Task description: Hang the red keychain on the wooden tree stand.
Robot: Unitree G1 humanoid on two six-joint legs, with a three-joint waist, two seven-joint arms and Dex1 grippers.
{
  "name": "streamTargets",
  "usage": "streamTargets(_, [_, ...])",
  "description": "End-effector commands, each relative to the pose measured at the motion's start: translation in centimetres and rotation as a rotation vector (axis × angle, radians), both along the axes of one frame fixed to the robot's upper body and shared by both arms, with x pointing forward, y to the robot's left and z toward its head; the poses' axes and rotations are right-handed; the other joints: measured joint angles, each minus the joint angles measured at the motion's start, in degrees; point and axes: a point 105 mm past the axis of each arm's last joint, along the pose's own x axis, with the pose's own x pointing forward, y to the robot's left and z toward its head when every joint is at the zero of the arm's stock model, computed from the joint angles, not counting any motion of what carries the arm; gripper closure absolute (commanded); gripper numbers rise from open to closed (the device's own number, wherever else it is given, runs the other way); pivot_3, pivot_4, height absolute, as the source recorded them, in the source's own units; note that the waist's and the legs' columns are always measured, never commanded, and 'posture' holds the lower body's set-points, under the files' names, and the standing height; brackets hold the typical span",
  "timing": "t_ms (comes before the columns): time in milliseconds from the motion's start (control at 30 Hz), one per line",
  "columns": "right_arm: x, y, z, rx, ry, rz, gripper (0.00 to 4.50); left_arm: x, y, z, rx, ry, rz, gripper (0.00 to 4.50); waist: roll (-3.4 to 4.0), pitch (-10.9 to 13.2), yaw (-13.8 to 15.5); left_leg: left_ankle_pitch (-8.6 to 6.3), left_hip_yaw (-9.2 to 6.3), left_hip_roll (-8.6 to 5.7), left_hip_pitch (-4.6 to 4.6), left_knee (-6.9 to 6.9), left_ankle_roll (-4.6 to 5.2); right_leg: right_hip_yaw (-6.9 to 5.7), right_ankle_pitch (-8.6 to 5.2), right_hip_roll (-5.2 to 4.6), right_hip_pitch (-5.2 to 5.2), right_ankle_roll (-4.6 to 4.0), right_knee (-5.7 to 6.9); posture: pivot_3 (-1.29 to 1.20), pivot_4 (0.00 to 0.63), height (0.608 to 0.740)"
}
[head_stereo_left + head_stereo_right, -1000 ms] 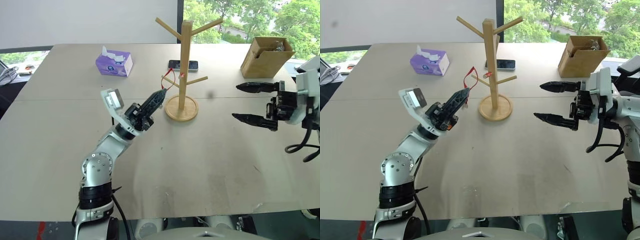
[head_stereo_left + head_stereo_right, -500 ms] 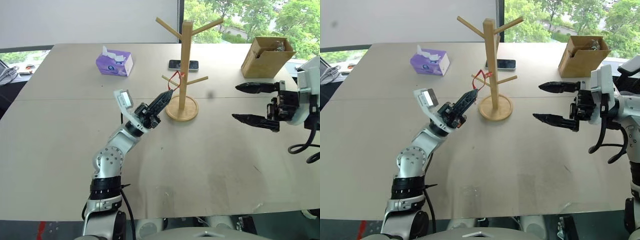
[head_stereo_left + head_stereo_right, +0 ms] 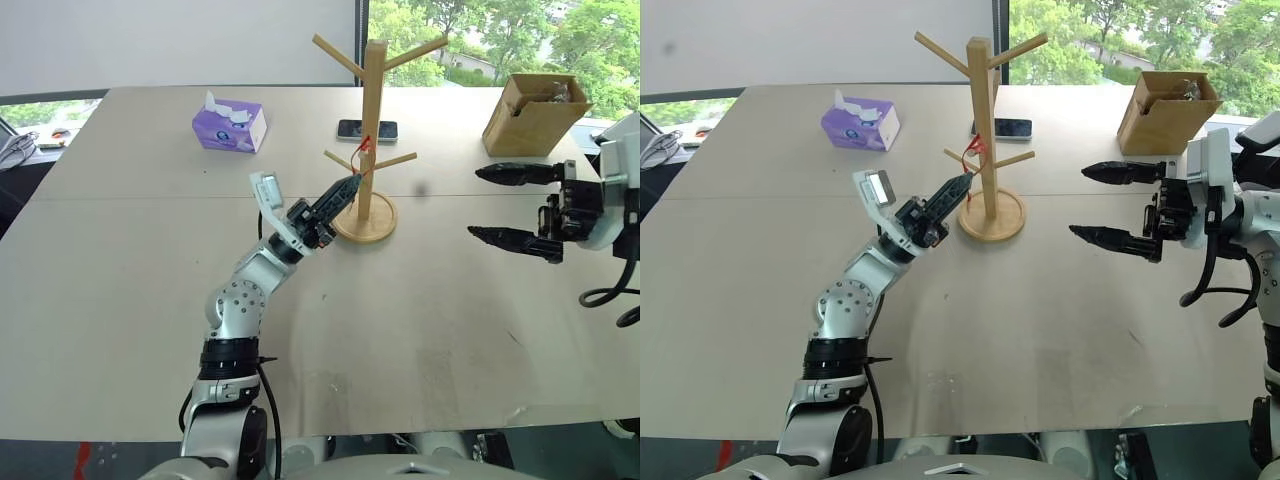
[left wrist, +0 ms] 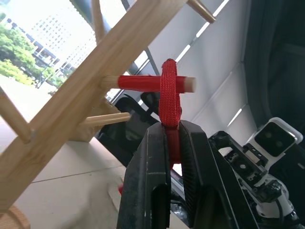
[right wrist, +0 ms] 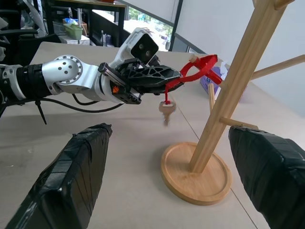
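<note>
The wooden tree stand (image 3: 372, 110) rises at mid-table on its round base. My left gripper (image 3: 352, 185) is shut on the red keychain (image 3: 362, 150), holding it up against the stand's short front peg. In the left wrist view the red keychain (image 4: 170, 95) crosses that peg near its tip and seems to wrap it. From the right wrist, a small grey key (image 5: 167, 109) dangles under the red keychain (image 5: 200, 67). My right gripper (image 3: 490, 205) hangs open to the right of the stand, apart from it, holding nothing.
A purple tissue box (image 3: 229, 124) sits at the back left. A dark phone (image 3: 366, 129) lies just behind the stand. An open cardboard box (image 3: 533, 113) stands at the back right. Bare tabletop (image 3: 400, 300) lies in front of the stand.
My left gripper has moved right and forward with the keychain, bringing the loop from left of the stand onto its short front peg. The right gripper has stayed put.
</note>
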Motion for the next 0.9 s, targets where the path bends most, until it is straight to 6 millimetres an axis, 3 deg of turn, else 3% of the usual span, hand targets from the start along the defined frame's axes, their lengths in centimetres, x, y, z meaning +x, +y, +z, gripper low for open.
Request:
streamTargets(33, [-0.5, -0.2, 1.2, -0.006, -0.064, -0.007, 0.24, 0.8, 0.3, 0.7, -0.023, -0.03, 0.038, 4.45, 0.0, 0.0, 0.0, 0.0, 0.0, -0.01, 0.0, 0.0, 0.0, 0.0, 0.0, 0.0, 0.0, 0.0, 0.0, 0.0, 0.15, 0.74])
streamTargets(200, [-0.5, -0.2, 1.2, -0.005, -0.065, -0.011, 0.24, 1.7, 0.4, 1.2, -0.054, -0.049, 0.075, 4.45, -0.03, 0.0, 0.0, 0.0, -0.01, -0.01, -0.01, 0.0, 0.0, 0.0, 0.0, 0.0, 0.0, 0.0, 0.0, 0.0, 0.15, 0.74])
streamTargets(233, [-0.5, -0.2, 1.2, -0.005, -0.065, -0.012, 0.24, 1.8, 0.4, 1.3, -0.058, -0.05, 0.075, 3.64, -0.04, 0.0, 0.0, 0.0, -0.01, -0.01, -0.01, 0.0, 0.0, -0.01, 0.0, 0.0, 0.0, 0.0, -0.01, 0.0, 0.15, 0.74])
streamTargets(533, [0.0, -0.4, 0.9, 0.011, -0.067, -0.051, 0.24, 1.5, 0.0, 0.9, -0.018, -0.043, 0.106, 0.02, -0.05, 0.0, 0.0, 0.01, -0.01, 0.0, -0.01, 0.0, -0.02, -0.01, 0.0, 0.0, 0.0, 0.0, -0.01, 0.0, 0.15, 0.74])
streamTargets(700, [3.3, -1.7, -0.3, 0.165, -0.057, -0.287, 0.24, 2.1, 1.7, -2.0, 0.153, 0.027, 0.325, 0.02, -0.06, 0.0, -0.1, 0.02, 0.01, 0.01, 0.01, -0.01, -0.03, 0.02, 0.0, 0.0, -0.01, 0.0, 0.0, 0.0, 0.15, 0.74])
streamTargets(900, [7.6, -3.5, -4.4, 0.372, -0.079, -0.649, 0.24, 2.7, 7.7, -6.0, 0.371, 0.124, 0.713, 0.02, -0.15, 0.0, -0.2, 0.03, 0.06, 0.06, 0.04, -0.06, -0.05, 0.08, 0.0, 0.08, -0.04, -0.01, 0.02, 0.0, 0.15, 0.74])
